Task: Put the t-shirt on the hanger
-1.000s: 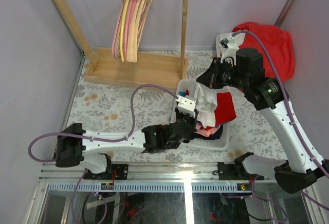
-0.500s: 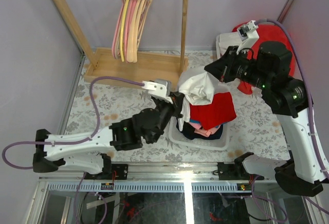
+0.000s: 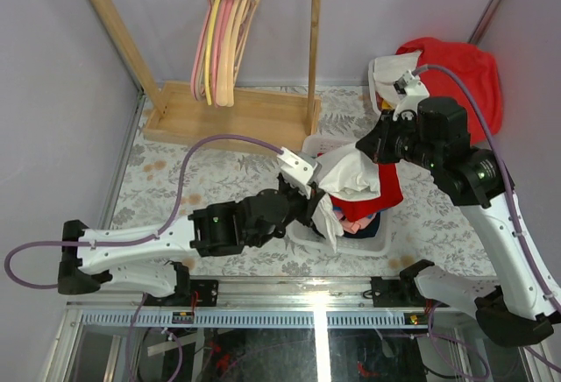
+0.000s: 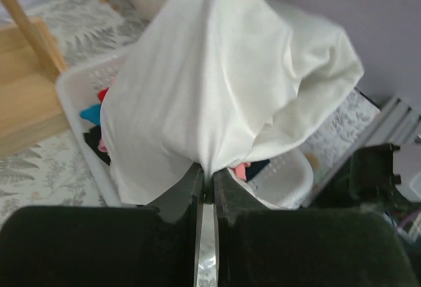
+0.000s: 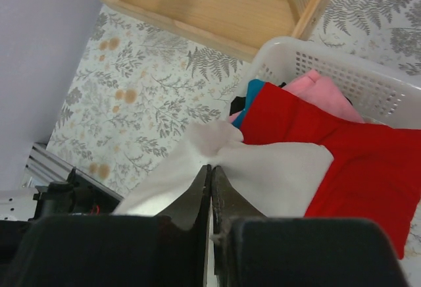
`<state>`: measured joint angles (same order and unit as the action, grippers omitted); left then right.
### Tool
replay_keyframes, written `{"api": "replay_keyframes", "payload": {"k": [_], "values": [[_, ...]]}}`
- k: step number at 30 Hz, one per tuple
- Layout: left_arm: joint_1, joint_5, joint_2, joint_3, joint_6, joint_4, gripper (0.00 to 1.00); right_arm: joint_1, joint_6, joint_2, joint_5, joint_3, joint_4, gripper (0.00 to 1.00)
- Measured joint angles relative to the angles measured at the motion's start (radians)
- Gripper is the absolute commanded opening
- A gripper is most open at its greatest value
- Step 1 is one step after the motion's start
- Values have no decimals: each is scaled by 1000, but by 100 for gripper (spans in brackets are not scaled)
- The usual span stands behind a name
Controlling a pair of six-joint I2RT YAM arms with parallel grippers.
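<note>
The white t-shirt (image 3: 348, 174) hangs bunched between both grippers above the white basket (image 3: 372, 244). My left gripper (image 3: 314, 200) is shut on a fold at its lower left; in the left wrist view the shirt (image 4: 217, 83) drapes over the closed gripper (image 4: 207, 176). My right gripper (image 3: 365, 149) is shut on its upper right; the right wrist view shows the shirt (image 5: 276, 178) pinched at the gripper (image 5: 211, 168). The pale peach hanger (image 3: 237, 40) hangs with other hangers on the wooden rack (image 3: 230, 121), apart from both grippers.
The basket holds red (image 5: 355, 168), pink (image 5: 322, 89) and dark clothes. Pink and yellow hangers (image 3: 209, 45) hang beside the peach one. A big red garment (image 3: 465, 71) lies over a white bin (image 3: 386, 74) at back right. Grey walls close the left, back and right sides.
The right gripper has come nearer with the shirt, the left one up. The shirt now hangs over the basket's front.
</note>
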<state>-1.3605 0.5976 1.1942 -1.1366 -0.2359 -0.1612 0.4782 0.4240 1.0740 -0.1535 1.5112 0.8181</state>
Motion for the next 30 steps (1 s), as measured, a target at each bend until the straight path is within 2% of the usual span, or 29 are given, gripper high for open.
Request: {"api": "replay_keyframes", "payload": {"k": [5,9,16,23,24,25,27,30], "values": [[6,-117,29,24,-37,-27,16,0,-8,-18,37,-37,-12,0],[22,-166,47,70,-66,-24,38,0,-10,27,40,-90,-44,0],[43,-187,59,173,-133,-28,66,0,-16,181,59,-113,-99,0],[44,-223,116,177,-203,-26,80,0,-25,210,68,-113,-122,0],[43,-226,124,176,-211,-26,90,0,-25,206,68,-113,-122,0],[42,-227,135,175,-222,-26,95,0,-25,200,71,-114,-122,0],[37,-230,152,173,-241,-23,99,0,-27,181,82,-116,-121,0],[19,-221,169,163,-277,-16,100,0,-30,147,85,-122,-120,0]]}}
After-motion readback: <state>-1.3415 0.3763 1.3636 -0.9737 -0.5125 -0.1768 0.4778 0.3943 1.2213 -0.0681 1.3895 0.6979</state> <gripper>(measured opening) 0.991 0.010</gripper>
